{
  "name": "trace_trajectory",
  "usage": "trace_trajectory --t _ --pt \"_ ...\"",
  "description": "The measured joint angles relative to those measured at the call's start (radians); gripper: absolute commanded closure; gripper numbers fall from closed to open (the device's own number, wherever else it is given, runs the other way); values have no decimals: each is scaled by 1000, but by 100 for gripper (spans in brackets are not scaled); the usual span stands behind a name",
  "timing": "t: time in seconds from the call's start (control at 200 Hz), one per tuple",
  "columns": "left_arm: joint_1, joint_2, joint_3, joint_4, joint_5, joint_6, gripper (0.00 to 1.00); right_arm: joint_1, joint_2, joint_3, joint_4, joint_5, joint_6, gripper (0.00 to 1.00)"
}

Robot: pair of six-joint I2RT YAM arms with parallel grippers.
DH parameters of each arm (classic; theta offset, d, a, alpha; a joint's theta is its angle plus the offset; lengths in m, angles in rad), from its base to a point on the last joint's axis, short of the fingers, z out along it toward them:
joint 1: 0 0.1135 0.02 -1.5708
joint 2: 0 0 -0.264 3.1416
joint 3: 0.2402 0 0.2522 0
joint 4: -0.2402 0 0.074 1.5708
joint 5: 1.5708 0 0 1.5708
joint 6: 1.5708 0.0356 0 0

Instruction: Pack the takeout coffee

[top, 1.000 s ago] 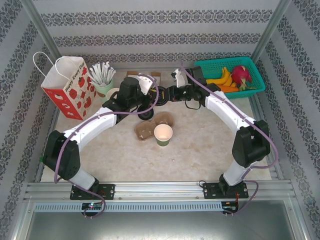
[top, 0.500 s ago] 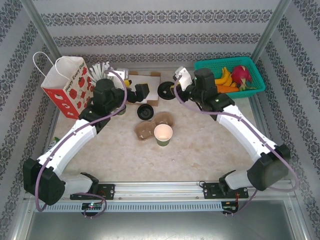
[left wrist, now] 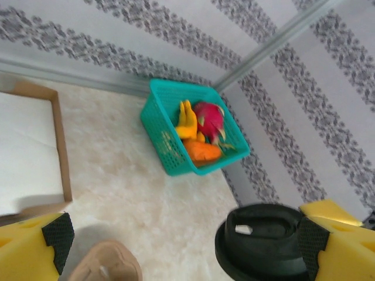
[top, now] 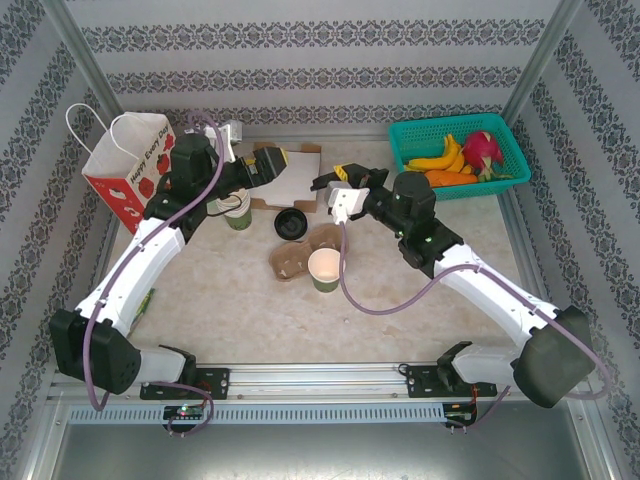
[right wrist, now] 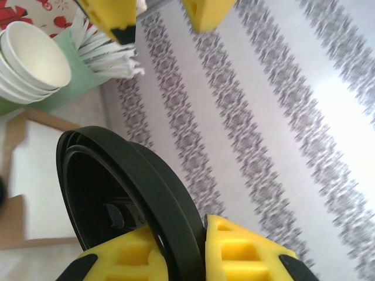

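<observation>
- Right tool point(right wrist: 179, 228) pinches the black lid point(right wrist: 111, 175) by its rim, presumably ready for capping.
- Left tool point(left wrist: 183, 243) stands wide, holding nothing.
- Takeout coffee cup point(top: 327, 268) sits lidless beside the carrier point(top: 290, 262), mid-way across the bench point(top: 250, 320).

The bag point(top: 125, 175) stands at my table's point(top: 400, 290) far left corner, the basket point(top: 408, 150) at the far right with fruit point(top: 450, 160) inside. Between them at the back lies a box point(top: 295, 175), a stack of cups point(top: 237, 213) just left of it. Before the box lies a loose lid point(top: 290, 223), then the carrier point(top: 288, 262), the coffee cup point(top: 326, 268) standing at its near right. My right hand point(top: 335, 180) pinches a second lid point(right wrist: 135, 193) over the box's right end.
</observation>
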Motion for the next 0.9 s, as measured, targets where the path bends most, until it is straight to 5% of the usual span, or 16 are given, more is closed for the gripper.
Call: trace_trajectory --t 0.165,0.45,0.774,0.899 --pt "0 30 103 -130 101 61 0 13 -8 -36 109 -61 -136 100" --pt "0 125 316 -440 327 274 16 65 -23 -36 181 -159 -307 100" --pt "0 179 452 -690 456 437 42 91 -34 -36 182 -227 -483 100" --pt "0 189 464 -751 483 480 45 107 -45 -36 187 -259 -527 100"
